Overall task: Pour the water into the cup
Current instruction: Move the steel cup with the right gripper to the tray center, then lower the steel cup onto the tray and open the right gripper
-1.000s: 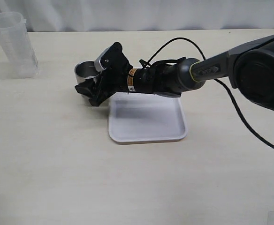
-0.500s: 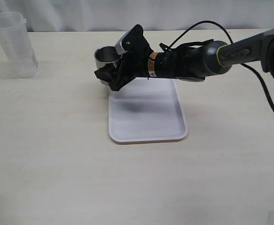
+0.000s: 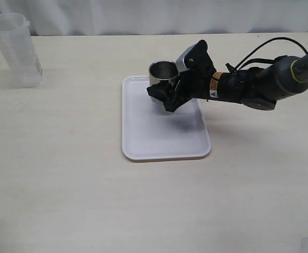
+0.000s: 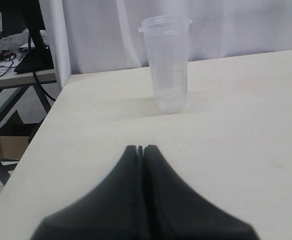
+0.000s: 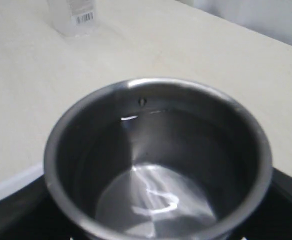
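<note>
Nearest me lay a bare stretch of the pale surface (image 3: 64, 200). Past that sat a white tray (image 3: 159, 142), flat and shallow, with a soft shadow across its far half. Over the tray's far end the right pincer (image 3: 164, 87) pinched the cup (image 3: 162, 71), its black fingers (image 3: 158, 97) closed round the steel wall. The cup stood upright, mouth up, and looked to hang just above the tray, though the fingers hid its base. The right arm (image 3: 249, 87) reached in low from the right side, a black cable (image 3: 265, 45) looping over it. From the right wrist view the cup's dark, shiny inside filled the frame, and I could not tell whether anything lay in it.

The left pincer (image 4: 142, 150) was only seen from its own wrist. Its jaws were pressed together and gripped nothing, and it hung over bare surface. Beyond it, well apart, a tall clear container (image 4: 166, 65) stood upright near the surface's far left corner, far from the tray. Behind everything hung a white curtain (image 4: 236, 25).
</note>
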`<action>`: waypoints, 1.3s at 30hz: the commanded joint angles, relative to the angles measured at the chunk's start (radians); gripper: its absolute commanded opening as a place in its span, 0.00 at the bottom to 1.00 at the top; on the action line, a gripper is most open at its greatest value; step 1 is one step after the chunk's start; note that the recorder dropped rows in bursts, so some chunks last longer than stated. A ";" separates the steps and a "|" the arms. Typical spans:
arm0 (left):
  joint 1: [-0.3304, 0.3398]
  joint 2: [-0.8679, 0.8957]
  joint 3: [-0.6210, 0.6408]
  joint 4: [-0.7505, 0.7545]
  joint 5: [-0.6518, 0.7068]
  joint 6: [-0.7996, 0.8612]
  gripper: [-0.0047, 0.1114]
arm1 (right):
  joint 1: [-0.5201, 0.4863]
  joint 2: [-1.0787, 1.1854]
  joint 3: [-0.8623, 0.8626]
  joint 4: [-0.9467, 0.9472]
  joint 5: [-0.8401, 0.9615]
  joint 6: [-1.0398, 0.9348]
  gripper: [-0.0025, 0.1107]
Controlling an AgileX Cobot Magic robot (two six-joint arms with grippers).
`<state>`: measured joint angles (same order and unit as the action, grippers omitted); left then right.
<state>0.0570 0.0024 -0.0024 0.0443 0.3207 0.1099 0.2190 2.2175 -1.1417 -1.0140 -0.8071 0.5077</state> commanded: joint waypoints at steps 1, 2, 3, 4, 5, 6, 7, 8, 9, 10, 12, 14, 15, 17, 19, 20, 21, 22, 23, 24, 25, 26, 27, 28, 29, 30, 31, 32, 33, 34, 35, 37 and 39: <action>0.000 -0.002 0.002 -0.004 -0.011 -0.005 0.04 | -0.032 -0.020 0.067 0.034 -0.095 -0.103 0.06; 0.000 -0.002 0.002 -0.004 -0.011 -0.005 0.04 | -0.035 -0.020 0.075 0.034 -0.097 -0.126 0.06; 0.000 -0.002 0.002 -0.004 -0.011 -0.005 0.04 | -0.035 -0.020 0.084 0.034 -0.102 -0.143 0.06; 0.000 -0.002 0.002 -0.004 -0.011 -0.005 0.04 | -0.035 -0.018 0.090 0.034 -0.104 -0.161 0.06; 0.000 -0.002 0.002 -0.004 -0.011 -0.005 0.04 | -0.035 -0.016 0.091 0.032 -0.106 -0.164 0.06; 0.000 -0.002 0.002 -0.004 -0.011 -0.005 0.04 | -0.035 -0.008 0.091 0.030 -0.108 -0.164 0.06; 0.000 -0.002 0.002 -0.004 -0.011 -0.005 0.04 | -0.035 -0.002 0.091 0.030 -0.119 -0.164 0.06; 0.000 -0.002 0.002 -0.004 -0.011 -0.005 0.04 | -0.035 0.008 0.091 0.030 -0.135 -0.168 0.06; 0.000 -0.002 0.002 -0.004 -0.011 -0.005 0.04 | -0.035 0.018 0.091 0.034 -0.152 -0.173 0.06; 0.000 -0.002 0.002 -0.004 -0.011 -0.005 0.04 | -0.035 0.028 0.091 0.039 -0.166 -0.175 0.06; 0.000 -0.002 0.002 -0.004 -0.011 -0.005 0.04 | -0.035 0.045 0.089 0.039 -0.184 -0.180 0.06; 0.000 -0.002 0.002 -0.004 -0.011 -0.005 0.04 | -0.035 0.053 0.089 0.046 -0.186 -0.196 0.06; 0.000 -0.002 0.002 -0.004 -0.011 -0.005 0.04 | -0.035 0.056 0.089 0.052 -0.186 -0.201 0.06; 0.000 -0.002 0.002 -0.004 -0.011 -0.005 0.04 | -0.035 0.059 0.089 0.057 -0.186 -0.200 0.06; 0.000 -0.002 0.002 -0.004 -0.011 -0.005 0.04 | -0.035 0.059 0.089 0.057 -0.186 -0.200 0.06; 0.000 -0.002 0.002 -0.004 -0.011 -0.005 0.04 | -0.035 0.059 0.089 0.057 -0.186 -0.200 0.06; 0.000 -0.002 0.002 -0.004 -0.011 -0.005 0.04 | -0.035 0.059 0.089 0.057 -0.186 -0.200 0.06; 0.000 -0.002 0.002 -0.004 -0.011 -0.005 0.04 | -0.035 0.059 0.089 0.057 -0.186 -0.200 0.06; 0.000 -0.002 0.002 -0.004 -0.011 -0.005 0.04 | -0.035 0.059 0.089 0.057 -0.186 -0.200 0.06; 0.000 -0.002 0.002 -0.004 -0.011 -0.005 0.04 | -0.035 0.058 0.089 0.057 -0.186 -0.200 0.06; 0.000 -0.002 0.002 -0.004 -0.011 -0.005 0.04 | -0.035 0.058 0.089 0.057 -0.186 -0.200 0.07; 0.000 -0.002 0.002 -0.004 -0.011 -0.005 0.04 | -0.035 0.058 0.089 0.057 -0.186 -0.200 0.09; 0.000 -0.002 0.002 -0.004 -0.011 -0.005 0.04 | -0.035 0.058 0.089 0.057 -0.186 -0.200 0.13; 0.000 -0.002 0.002 -0.004 -0.011 -0.005 0.04 | -0.035 0.058 0.089 0.057 -0.186 -0.200 0.18; 0.000 -0.002 0.002 -0.004 -0.011 -0.005 0.04 | -0.035 0.058 0.089 0.057 -0.186 -0.200 0.25; 0.000 -0.002 0.002 -0.004 -0.011 -0.005 0.04 | -0.035 0.058 0.089 0.057 -0.186 -0.200 0.32; 0.000 -0.002 0.002 -0.004 -0.011 -0.005 0.04 | -0.035 0.058 0.089 0.057 -0.186 -0.200 0.42; 0.000 -0.002 0.002 -0.004 -0.011 -0.005 0.04 | -0.035 0.058 0.089 0.057 -0.186 -0.200 0.54; 0.000 -0.002 0.002 -0.004 -0.011 -0.005 0.04 | -0.035 0.058 0.089 0.057 -0.186 -0.200 0.64; 0.000 -0.002 0.002 -0.004 -0.011 -0.005 0.04 | -0.035 0.058 0.089 0.057 -0.186 -0.199 0.76; 0.000 -0.002 0.002 -0.004 -0.011 -0.005 0.04 | -0.035 0.058 0.089 0.057 -0.181 -0.194 0.85; 0.000 -0.002 0.002 -0.004 -0.011 -0.005 0.04 | -0.035 0.058 0.089 0.057 -0.161 -0.189 0.95; 0.000 -0.002 0.002 -0.004 -0.011 -0.005 0.04 | -0.035 0.058 0.089 0.057 -0.142 -0.189 0.98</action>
<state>0.0570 0.0024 -0.0024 0.0443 0.3207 0.1099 0.1901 2.2806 -1.0505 -0.9634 -0.9636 0.3205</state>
